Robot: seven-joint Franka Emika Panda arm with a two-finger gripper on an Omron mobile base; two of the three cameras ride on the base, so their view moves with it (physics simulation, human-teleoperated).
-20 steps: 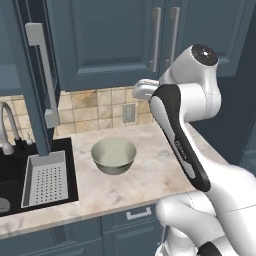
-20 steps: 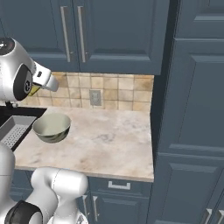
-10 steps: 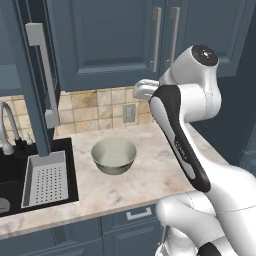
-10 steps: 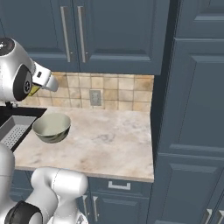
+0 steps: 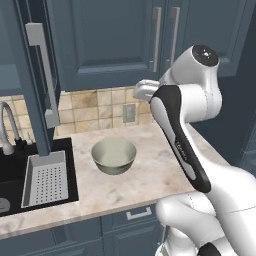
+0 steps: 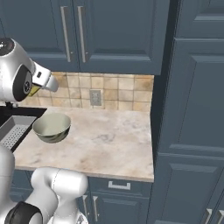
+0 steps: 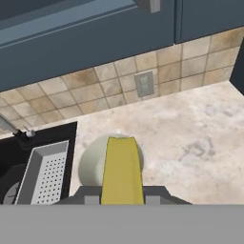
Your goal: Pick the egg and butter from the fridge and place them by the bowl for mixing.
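Yellow butter (image 7: 122, 169) sits clamped in our gripper (image 7: 123, 194) above the bowl (image 7: 97, 164), carried high, we judge, to clear its rim before setting down beside it.

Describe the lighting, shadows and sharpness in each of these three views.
Left base view: flat, even rendered light, only a faint soft shadow under the bowl; edges slightly soft. Right base view: same even light, no glare on the counter, darker strip beside the tall cabinet. Hand view: the butter, close to the lens in the gripper, looks soft and uniformly yellow, without highlights.
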